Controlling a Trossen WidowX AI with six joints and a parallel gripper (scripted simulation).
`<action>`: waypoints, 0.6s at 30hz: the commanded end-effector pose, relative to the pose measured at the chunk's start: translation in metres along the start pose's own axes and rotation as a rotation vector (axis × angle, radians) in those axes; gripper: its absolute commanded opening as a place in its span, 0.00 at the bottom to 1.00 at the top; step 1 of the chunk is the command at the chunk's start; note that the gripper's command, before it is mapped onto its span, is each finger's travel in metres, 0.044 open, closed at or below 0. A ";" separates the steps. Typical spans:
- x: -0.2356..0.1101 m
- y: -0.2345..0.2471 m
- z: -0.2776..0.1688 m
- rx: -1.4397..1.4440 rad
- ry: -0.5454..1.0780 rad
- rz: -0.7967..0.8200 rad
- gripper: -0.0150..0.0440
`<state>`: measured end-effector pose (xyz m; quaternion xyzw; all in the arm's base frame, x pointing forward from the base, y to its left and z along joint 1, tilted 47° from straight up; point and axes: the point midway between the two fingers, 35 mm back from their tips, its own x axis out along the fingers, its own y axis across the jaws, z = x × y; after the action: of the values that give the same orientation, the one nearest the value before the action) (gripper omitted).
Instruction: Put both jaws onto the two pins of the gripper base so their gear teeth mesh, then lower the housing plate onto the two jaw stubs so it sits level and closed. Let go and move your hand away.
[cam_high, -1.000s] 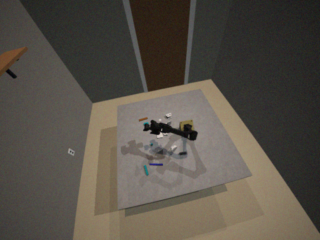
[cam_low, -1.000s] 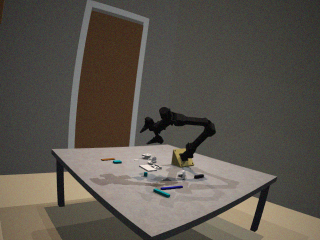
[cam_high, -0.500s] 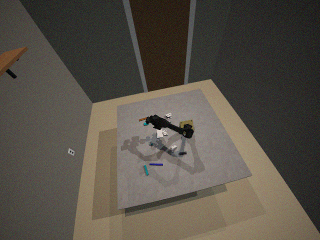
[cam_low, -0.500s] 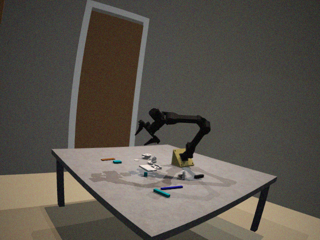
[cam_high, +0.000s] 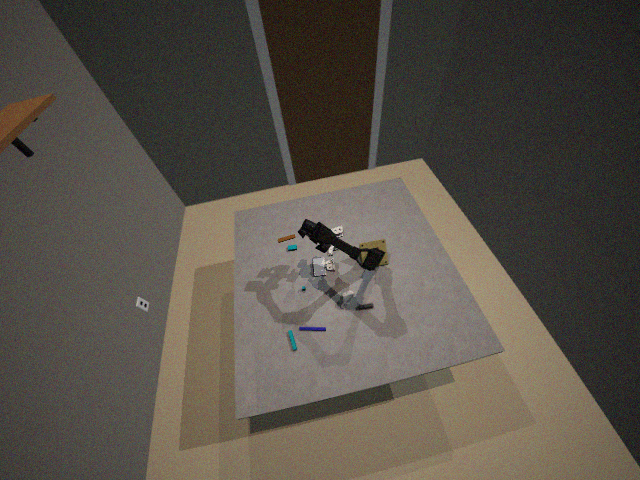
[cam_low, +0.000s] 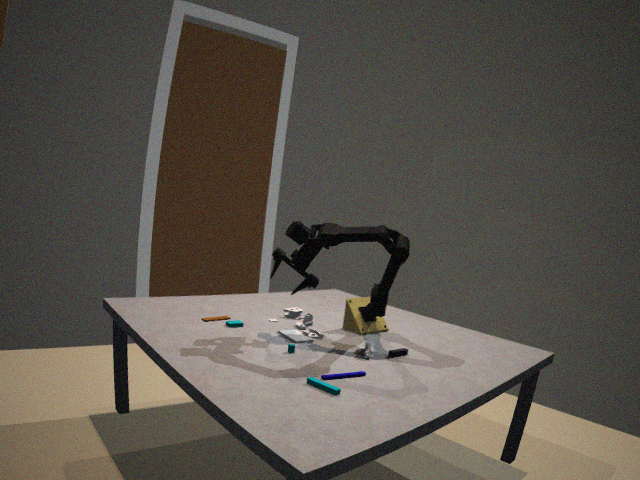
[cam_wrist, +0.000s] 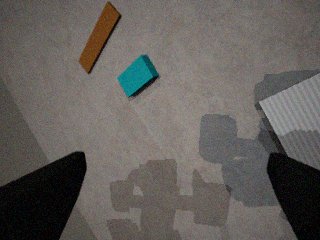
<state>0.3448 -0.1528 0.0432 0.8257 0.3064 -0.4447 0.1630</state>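
Observation:
My gripper (cam_low: 282, 285) (cam_wrist: 176, 161) is open and empty, high above the table, fingers pointing down. A flat pale plate (cam_high: 318, 266) (cam_low: 294, 335) (cam_wrist: 298, 112) lies on the table; the wrist view shows its ribbed top at the right edge. A white part (cam_high: 329, 265) (cam_low: 313, 333) lies close beside it, with another small white part (cam_low: 308, 319) behind. A white block-like part (cam_high: 337, 230) (cam_low: 292, 312) lies farther back. Another white part (cam_high: 348, 295) (cam_low: 364, 353) lies nearer the front. Which are jaws, base or housing is too small to tell.
An orange bar (cam_high: 286, 238) (cam_low: 216, 318) (cam_wrist: 99, 38) and a teal block (cam_high: 292, 248) (cam_low: 234, 323) (cam_wrist: 138, 76) lie at the left. A small teal piece (cam_high: 303, 288) (cam_low: 291, 348), a blue rod (cam_high: 312, 329) (cam_low: 343, 375), a teal bar (cam_high: 292, 340) (cam_low: 323, 385) and a black piece (cam_high: 364, 306) (cam_low: 397, 352) lie nearer the front.

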 end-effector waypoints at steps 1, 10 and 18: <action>0.005 -0.007 0.020 0.057 -0.029 -0.051 1.00; 0.014 -0.027 0.059 0.179 -0.077 -0.176 1.00; 0.019 -0.049 0.090 0.295 -0.109 -0.297 1.00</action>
<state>0.2757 -0.1576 -0.0155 0.7716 0.3414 -0.5365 0.0140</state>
